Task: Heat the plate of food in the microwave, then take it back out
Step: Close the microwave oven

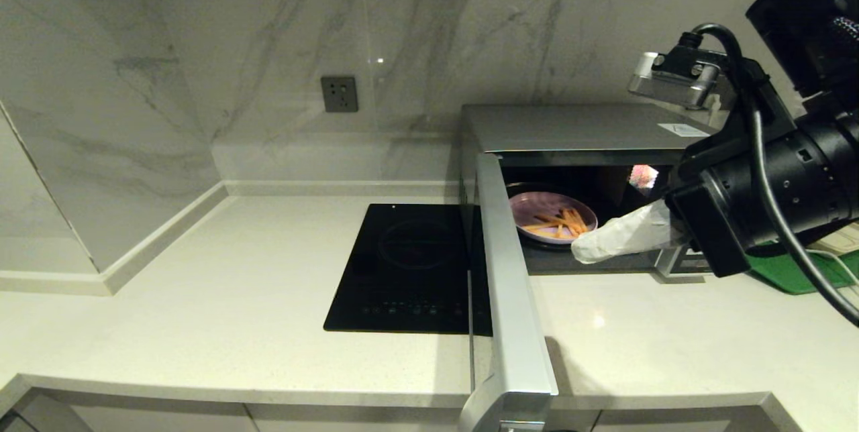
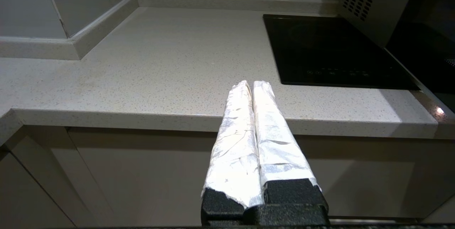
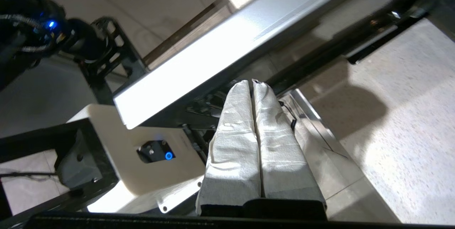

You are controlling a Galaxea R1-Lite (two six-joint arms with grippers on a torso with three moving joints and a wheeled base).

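Head view: microwave (image 1: 577, 127), boxy, brushed silver-grey metal, standing on a pale speckled stone counter (image 1: 235, 298) against a veined marble wall. Its door (image 1: 513, 298) hangs wide open toward the camera, seen edge-on as a long silver slab. Plate of food (image 1: 551, 217): round, shallow, lilac, glossy, carrying a few thin orange-yellow sticks; it sits inside the dark oven cavity. Cooktop (image 1: 409, 271): flat black glass, just left of the oven. Green tray (image 1: 798, 271): corner only, at far right.

Right gripper (image 1: 582, 249): fingers wrapped in crinkled white covering, pressed together, empty, tip at the cavity mouth just in front of the plate's near-right rim, apparently not touching.

Left gripper (image 2: 251, 85): same white wrapping, fingers together, empty, held before the counter edge, well apart from the plate.
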